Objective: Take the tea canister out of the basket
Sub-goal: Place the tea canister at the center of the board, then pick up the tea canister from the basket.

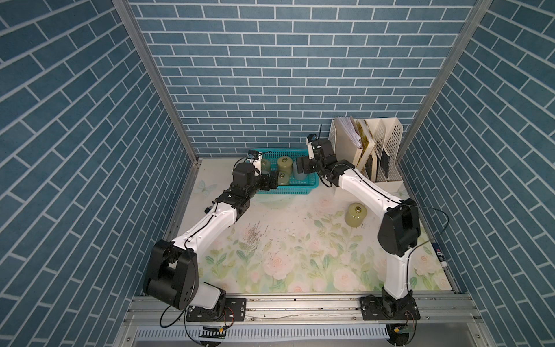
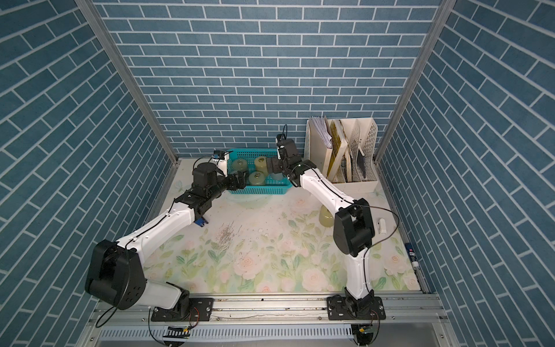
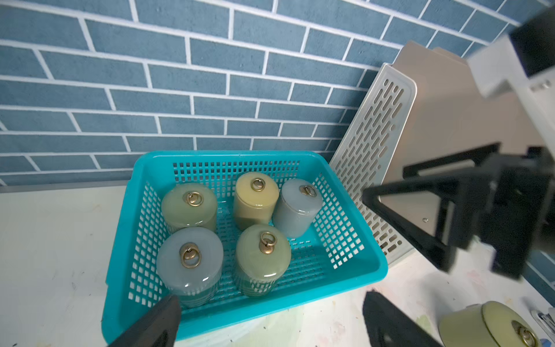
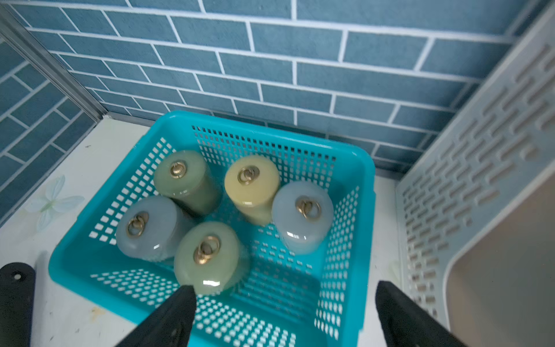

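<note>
teal basket is seen at the back of a floral surface, just beside a cream file rack. five lidded tea canisters are stood upright inside it: two grey, two green, one yellow. a sixth canister is set on the surface, well apart. left end effector and right end effector are seen over the basket's near side, both spread wide, nothing gripped.
</note>
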Available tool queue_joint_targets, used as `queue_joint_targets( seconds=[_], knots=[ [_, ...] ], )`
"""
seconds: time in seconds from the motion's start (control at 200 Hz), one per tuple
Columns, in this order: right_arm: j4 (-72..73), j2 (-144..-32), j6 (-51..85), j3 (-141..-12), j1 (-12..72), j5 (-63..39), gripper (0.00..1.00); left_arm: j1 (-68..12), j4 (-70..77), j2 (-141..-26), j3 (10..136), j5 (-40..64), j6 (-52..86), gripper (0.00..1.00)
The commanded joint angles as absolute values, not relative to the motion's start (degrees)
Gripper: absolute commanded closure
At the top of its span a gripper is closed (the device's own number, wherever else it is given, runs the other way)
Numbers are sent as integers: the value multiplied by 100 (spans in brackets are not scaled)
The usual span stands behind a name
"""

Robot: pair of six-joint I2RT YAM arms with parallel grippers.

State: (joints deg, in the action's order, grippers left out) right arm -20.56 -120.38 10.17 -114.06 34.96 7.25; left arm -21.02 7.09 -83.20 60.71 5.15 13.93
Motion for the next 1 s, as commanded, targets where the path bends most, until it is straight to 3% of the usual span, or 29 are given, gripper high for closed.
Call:
queue_joint_targets(
  seconds=[0.0, 0.155, 0.455, 0.995],
  knots=[
    [-3196, -13080, 318, -12848, 3388, 451, 3, -2079, 580, -8456, 6184, 708, 1477, 0],
    [-3489, -14064, 305, -14186, 3078, -175, 4, -2083, 641, -8620, 6249, 959, 1651, 0],
    [-3006, -14281, -308, -13889, 2894, -830, 3, -2106, 955, -8593, 6002, 1116, 1870, 0],
    [-2756, -15040, -823, -14324, 2928, -556, 2, -2347, 1031, -8431, 5730, 1065, 2027, 0]
  ],
)
